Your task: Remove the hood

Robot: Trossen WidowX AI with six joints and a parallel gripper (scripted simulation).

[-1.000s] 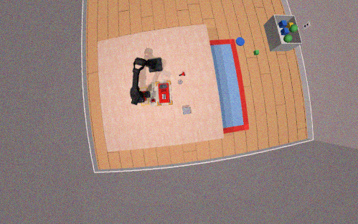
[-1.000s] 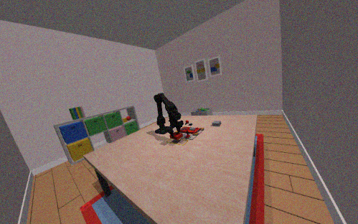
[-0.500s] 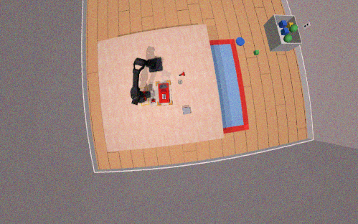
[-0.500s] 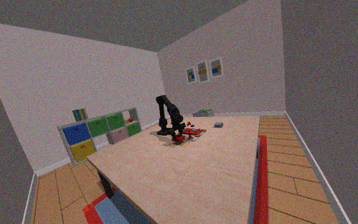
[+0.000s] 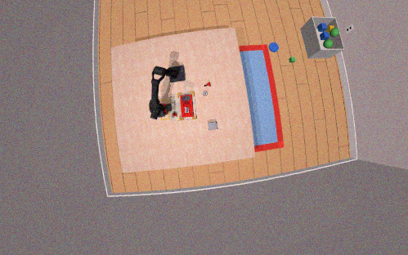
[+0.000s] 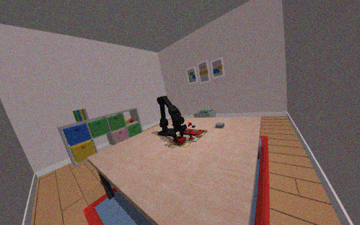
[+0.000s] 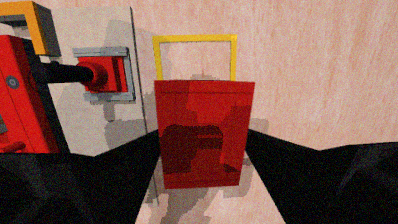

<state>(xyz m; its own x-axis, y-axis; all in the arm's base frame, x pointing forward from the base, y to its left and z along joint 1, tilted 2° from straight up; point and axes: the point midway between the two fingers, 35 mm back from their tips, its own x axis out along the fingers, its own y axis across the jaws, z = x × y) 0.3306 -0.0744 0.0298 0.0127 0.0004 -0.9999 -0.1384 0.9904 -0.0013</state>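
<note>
Look at the wrist view first: your end effector (image 7: 202, 150) is clamped on the hood (image 7: 202, 132), the red panel that fills the centre of the frame. Both black fingers press against its left and right edges, so they stand fairly wide, held apart by the panel's width. The hood casts a shadow on the tabletop (image 7: 325, 65), and whether its lower edge touches the surface you cannot tell from here.

The hood's long axis runs up and down the wrist frame, with the wider end toward the top and the narrower end toward the bottom, between the fingers. Its top edge points at the yellow outlined square (image 7: 195, 57) just above it and overlaps the square's lower side.

In the upper left of the wrist frame you see the toy car (image 7: 20, 95), red, with a black axle (image 7: 65, 74) reaching right to a red block in a grey frame (image 7: 105, 74). The hood sits just to the right of these, apart from them.

In the top view the arm (image 5: 155, 91) reaches down the frame to the left of the toy car.
</note>
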